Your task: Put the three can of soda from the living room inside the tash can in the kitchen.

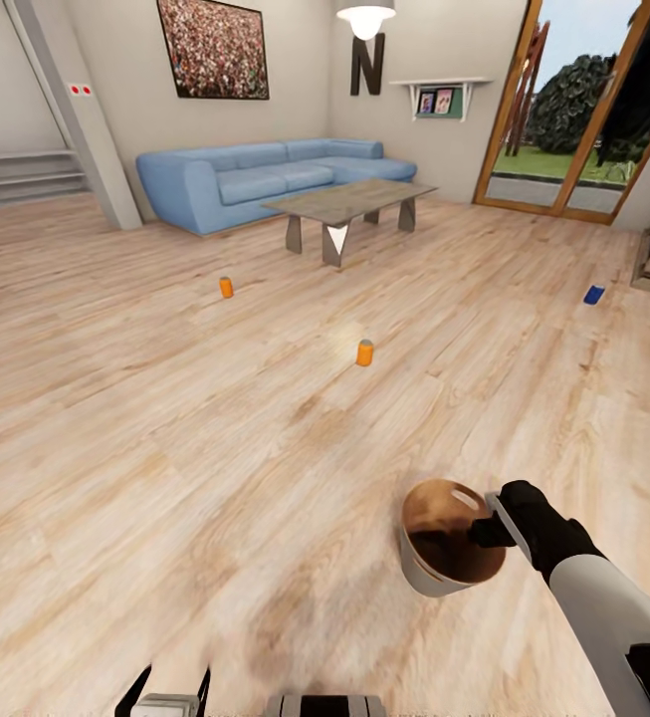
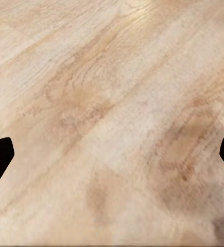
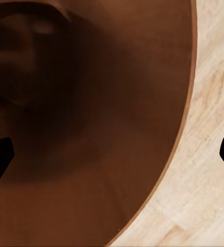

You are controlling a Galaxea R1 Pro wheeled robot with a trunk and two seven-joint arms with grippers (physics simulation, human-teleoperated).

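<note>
Trash can (image 1: 434, 573) under open right pincer (image 1: 491, 531), standing on wood floor (image 1: 165, 448); left pincer (image 2: 112, 154) spread wide.

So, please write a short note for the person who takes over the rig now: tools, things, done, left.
Right tool: open over the trash can, which stands on the floor.
Left tool: open, empty, over bare floor.
Cans: orange can nearest, second orange can farther left, blue can far right; all on the floor, apart.
Done: bin brought to the living room; it looks empty.
Left: all three cans into the bin.
</note>
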